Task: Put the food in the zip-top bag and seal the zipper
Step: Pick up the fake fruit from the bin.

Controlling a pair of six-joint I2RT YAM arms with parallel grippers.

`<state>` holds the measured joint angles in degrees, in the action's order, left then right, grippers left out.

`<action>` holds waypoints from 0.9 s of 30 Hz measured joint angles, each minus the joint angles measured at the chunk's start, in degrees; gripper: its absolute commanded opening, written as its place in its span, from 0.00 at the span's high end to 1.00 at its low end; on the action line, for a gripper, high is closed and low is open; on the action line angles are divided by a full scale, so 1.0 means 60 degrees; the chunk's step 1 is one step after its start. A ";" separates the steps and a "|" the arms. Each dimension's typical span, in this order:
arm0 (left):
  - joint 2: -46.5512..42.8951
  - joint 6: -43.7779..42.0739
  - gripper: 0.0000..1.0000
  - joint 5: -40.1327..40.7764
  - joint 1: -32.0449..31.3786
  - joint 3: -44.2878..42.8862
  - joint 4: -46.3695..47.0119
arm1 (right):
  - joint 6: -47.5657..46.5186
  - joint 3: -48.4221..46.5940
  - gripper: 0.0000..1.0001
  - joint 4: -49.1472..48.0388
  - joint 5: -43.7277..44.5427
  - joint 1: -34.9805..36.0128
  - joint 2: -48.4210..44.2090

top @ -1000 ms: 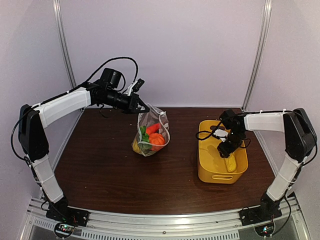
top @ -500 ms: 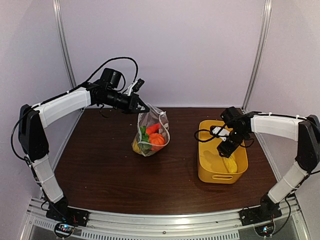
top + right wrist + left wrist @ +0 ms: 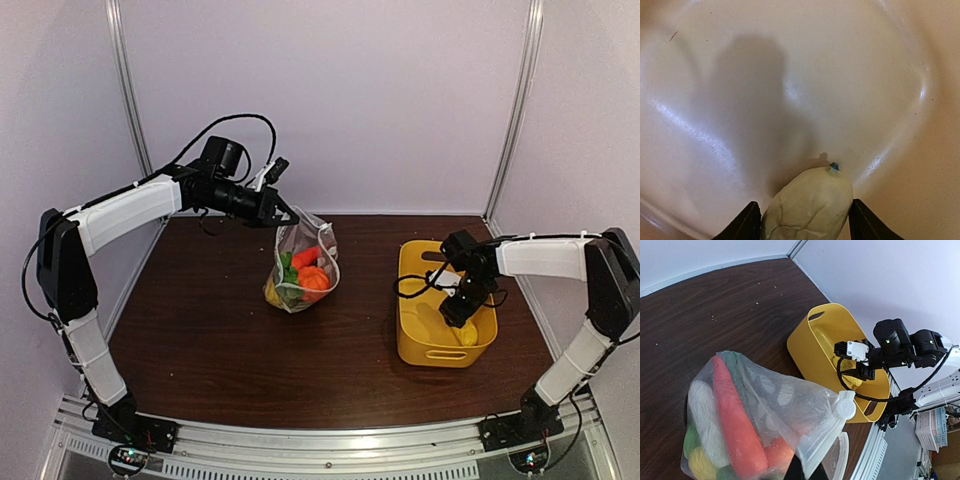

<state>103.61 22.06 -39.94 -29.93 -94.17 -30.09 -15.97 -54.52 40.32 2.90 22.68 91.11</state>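
Food was partly bagged
Left gripper was clamped tight on the zip-top bag mouth edge, white slider tab close by, holding it up with carrot and greens inside. Right gripper jaws straddled a pale yellow toy piece on the yellow basket floor, couldn't tell if squeezing.

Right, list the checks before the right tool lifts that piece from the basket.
1. Left tool shut on the bag: ok.
2. Bag hanging upright, food inside: ok.
3. Bag mouth open enough: cannot tell.
4. Piece in the basket, between the right tool's fingers: ok.
5. Right tool's grip firm on the piece: cannot tell.
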 measured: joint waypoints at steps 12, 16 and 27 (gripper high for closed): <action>0.0000 -0.0004 1.00 0.0000 0.0000 0.0000 -0.0004 | 0.0244 -0.0313 0.69 -0.0131 -0.0331 -0.0018 0.0353; 0.0000 -0.0004 1.00 0.0004 0.0000 0.0000 -0.0004 | 0.0204 -0.0382 0.73 -0.0033 -0.0583 -0.0033 0.0302; 0.0000 0.0000 1.00 0.0000 0.0000 0.0000 -0.0004 | -0.0273 -0.1621 0.73 0.0419 -0.1005 -0.0029 -0.1169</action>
<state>103.61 22.06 -39.94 -29.93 -94.17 -30.11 -17.61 -64.25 42.83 -3.14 22.50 84.09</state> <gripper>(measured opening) 0.008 0.398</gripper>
